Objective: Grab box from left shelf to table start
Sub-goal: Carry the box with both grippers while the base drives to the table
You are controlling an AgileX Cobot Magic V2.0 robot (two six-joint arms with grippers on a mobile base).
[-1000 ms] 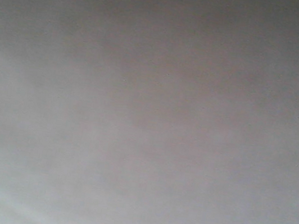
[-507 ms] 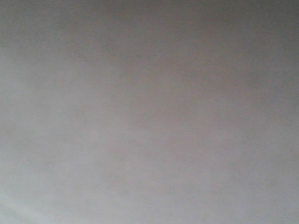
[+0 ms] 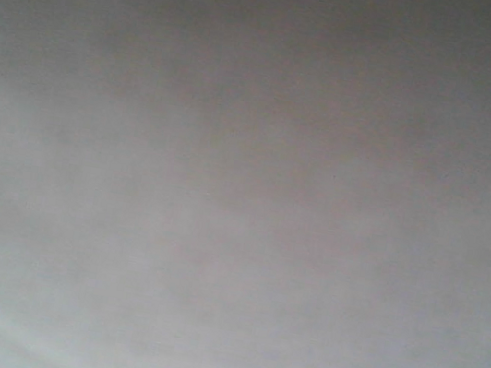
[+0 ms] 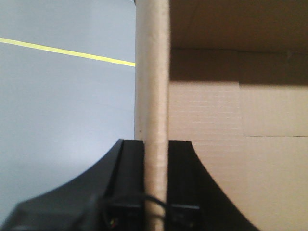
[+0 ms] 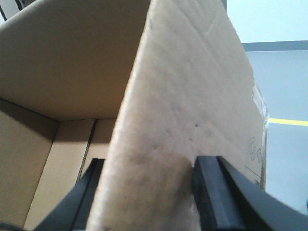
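Observation:
The box (image 4: 216, 144) is brown corrugated cardboard, open at the top, and its inside shows in both wrist views. One side wall stands edge-on between the black fingers (image 4: 131, 163) of my left gripper (image 4: 156, 161), which is shut on it. In the right wrist view another wall of the box (image 5: 183, 96) fills the gap of my right gripper (image 5: 150, 192), with a dark finger (image 5: 211, 192) pressed to each face. The front view is only a blurred grey surface. The left shelf and the table are out of view.
Grey floor lies beyond the box, crossed by a yellow line (image 4: 67, 52) left of it and a yellow line (image 5: 288, 121) right of it. A pale wall (image 5: 269, 19) rises behind on the right.

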